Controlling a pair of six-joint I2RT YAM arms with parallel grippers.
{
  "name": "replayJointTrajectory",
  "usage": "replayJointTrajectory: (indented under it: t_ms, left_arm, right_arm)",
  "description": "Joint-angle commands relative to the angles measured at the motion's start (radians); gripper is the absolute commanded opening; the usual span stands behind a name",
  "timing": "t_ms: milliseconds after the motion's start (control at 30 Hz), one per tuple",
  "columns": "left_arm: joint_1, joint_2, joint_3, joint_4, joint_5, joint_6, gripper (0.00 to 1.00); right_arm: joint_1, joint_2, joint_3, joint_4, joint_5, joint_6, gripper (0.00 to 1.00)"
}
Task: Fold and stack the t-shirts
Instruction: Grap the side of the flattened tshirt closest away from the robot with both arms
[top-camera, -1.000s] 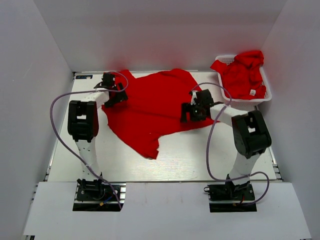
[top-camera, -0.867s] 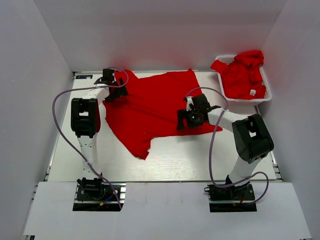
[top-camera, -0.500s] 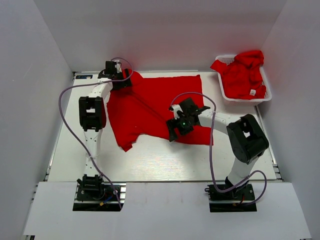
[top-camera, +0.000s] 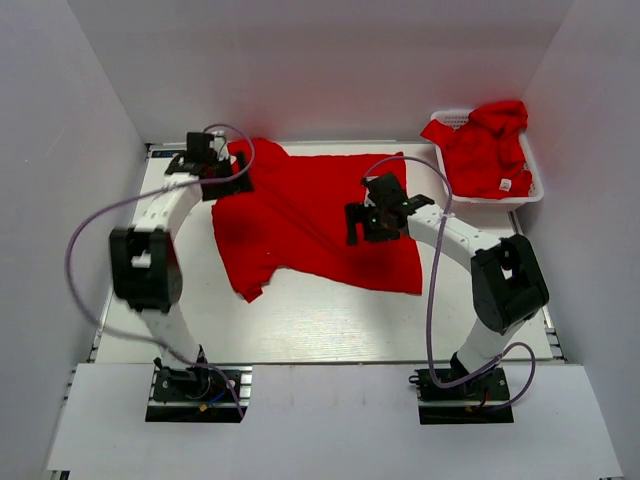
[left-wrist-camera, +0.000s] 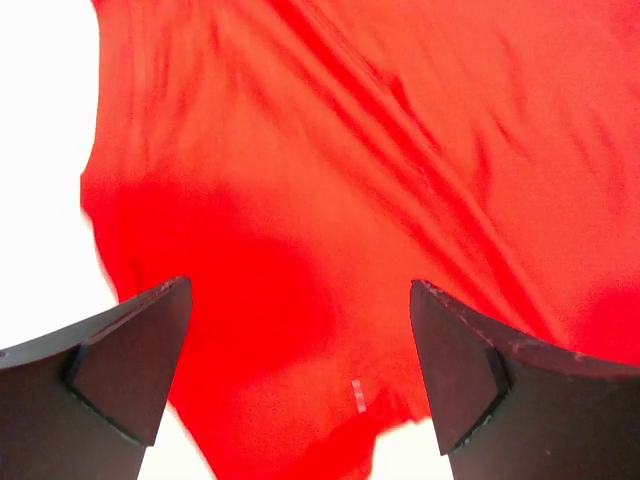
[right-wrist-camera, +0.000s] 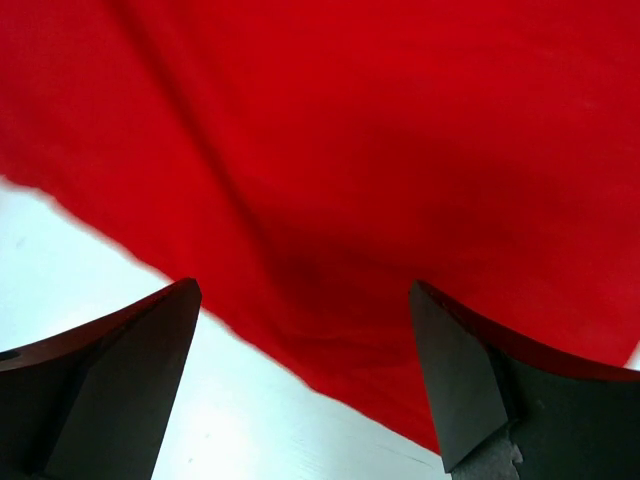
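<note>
Now the laying-out step, before any fold. One red t-shirt (top-camera: 300, 215) lies spread but creased along the far edge of the counter (top-camera: 330, 320). It reaches from near the far left corner to past the middle, with one loose point trailing toward the near edge on the left.

The left hand (top-camera: 232, 178) hangs over the shirt's far left part. In the left wrist view the left hand (left-wrist-camera: 298, 300) has its fingers wide apart and nothing between them, with the t-shirt (left-wrist-camera: 350, 150) below and its edge meeting bare counter at left. The right hand (top-camera: 362, 220) hangs over the shirt's right half. In the right wrist view the right hand (right-wrist-camera: 300, 290) is likewise spread wide and empty, looking down on the t-shirt (right-wrist-camera: 350, 120) and its near hem.

Judged stage: early — the cloth is out of the basket but not yet flat, and no fold is made. The next move probably calls for each hand to descend onto an edge, pinch the cloth there and draw it taut, so the diagonal creases are gone before one side is carried over the other.

Count:
- One t-shirt on the counter.
- One heap of red t-shirts (top-camera: 485, 150) in the white basket (top-camera: 537, 185) at the far right corner. The number in the heap cannot be told, though one white tag (top-camera: 505, 185) shows.
- One basket, two arms and two hands.
- No folded stack on the counter.
</note>
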Motion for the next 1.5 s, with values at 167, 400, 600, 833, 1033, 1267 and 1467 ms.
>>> replayJointTrajectory:
  t_ms: [167,400,600,833,1033,1267,1467]
  left_arm:
    - [-0.039,-0.486,-0.417,-0.087,-0.032,-0.149,1.0]
    - [-0.122,-0.629,-0.69,-0.128,0.103,-0.218,1.0]
    - [-0.191,-0.727,-0.833,-0.148,0.039,-0.306,1.0]
    - [-0.223,-0.661,-0.847,-0.136,-0.078,-0.368,0.96]
    - [-0.241,-0.576,-0.815,-0.098,-0.159,-0.368,0.82]
    - [-0.241,-0.49,-0.76,-0.079,-0.247,-0.388,0.52]
    - [-0.241,-0.465,-0.736,-0.079,-0.259,-0.377,0.0]
  right_arm:
    - [-0.049,-0.053,-0.033,-0.114,0.28,0.162,0.9]
    - [-0.103,-0.1,-0.085,-0.151,0.374,0.218,0.9]
    - [-0.141,-0.119,-0.091,-0.167,0.354,0.21,0.9]
    - [-0.167,-0.137,-0.1,-0.167,0.354,0.215,0.9]
    - [-0.181,-0.156,-0.123,-0.17,0.354,0.221,0.9]
    - [-0.196,-0.162,-0.143,-0.177,0.348,0.238,0.9]
    - [-0.201,-0.18,-0.153,-0.191,0.349,0.244,0.9]
